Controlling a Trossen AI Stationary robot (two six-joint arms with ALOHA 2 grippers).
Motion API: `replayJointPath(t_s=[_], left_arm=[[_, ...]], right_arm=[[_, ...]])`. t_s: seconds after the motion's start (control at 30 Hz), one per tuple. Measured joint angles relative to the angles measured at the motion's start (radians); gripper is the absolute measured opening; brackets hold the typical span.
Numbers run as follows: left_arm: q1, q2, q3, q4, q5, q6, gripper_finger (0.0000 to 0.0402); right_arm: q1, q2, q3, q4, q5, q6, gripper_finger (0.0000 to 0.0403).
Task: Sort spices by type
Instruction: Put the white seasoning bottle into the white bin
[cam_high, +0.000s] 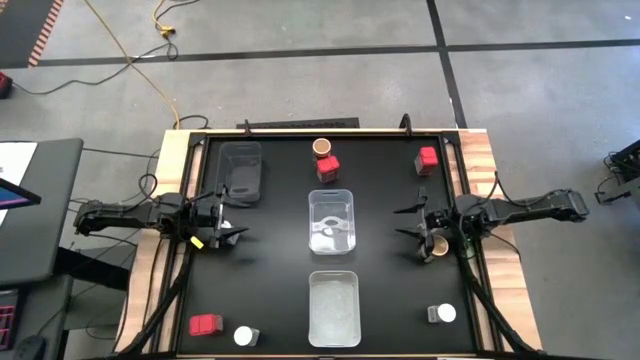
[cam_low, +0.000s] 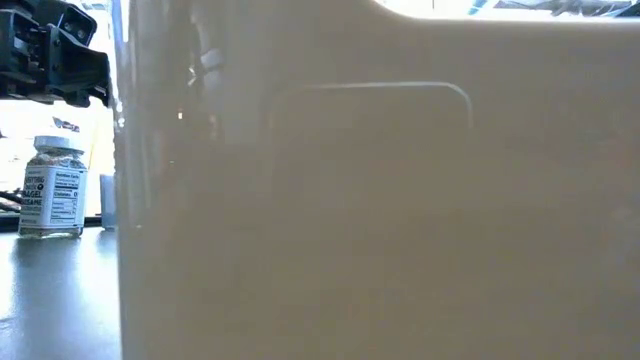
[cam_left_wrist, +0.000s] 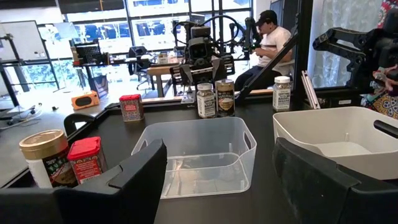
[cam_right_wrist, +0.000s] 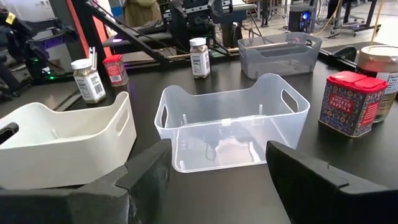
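Two dark robot arms are facing each other across a black table (cam_high: 270, 300), the left gripper (cam_high: 228, 228) and the right gripper (cam_high: 412, 225) each hovering with fingers apart and gripping nothing, on either side of a clear tub (cam_high: 332, 220) at the centre. Spice containers are sitting scattered: a red tin (cam_high: 329, 166) beside a brown-topped jar (cam_high: 321, 148) at the far edge, another red tin (cam_high: 429, 158) at the far right, a red tin (cam_high: 206, 324) and white-lidded jar (cam_high: 244, 336) at the near left, a white-lidded jar (cam_high: 444, 314) at the near right. A white tub (cam_high: 333, 306) is standing nearer, a grey tub (cam_high: 241, 171) at far left.
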Motion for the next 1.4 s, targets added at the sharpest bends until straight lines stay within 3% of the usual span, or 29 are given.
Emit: replayJointPath(t_s=[0.3,0.63,0.97,1.4], left_arm=[[0.0,0.0,0.0,0.0,0.0,0.0,0.0282],[0.0,0.0,0.0,0.0,0.0,0.0,0.0282],[0.0,0.0,0.0,0.0,0.0,0.0,0.0282],[0.0,0.0,0.0,0.0,0.0,0.0,0.0282]], right_arm=[[0.0,0.0,0.015,0.144,0.001,0.002,0.0292],[-0.044,0.056,0.198,0.084,0.089,-0.043,0.0292],[-0.111,0.25,0.528,-0.187,0.235,-0.004,0.0292],[-0.192,0.63,1.017,-0.875,0.273,0.457,0.0292]])
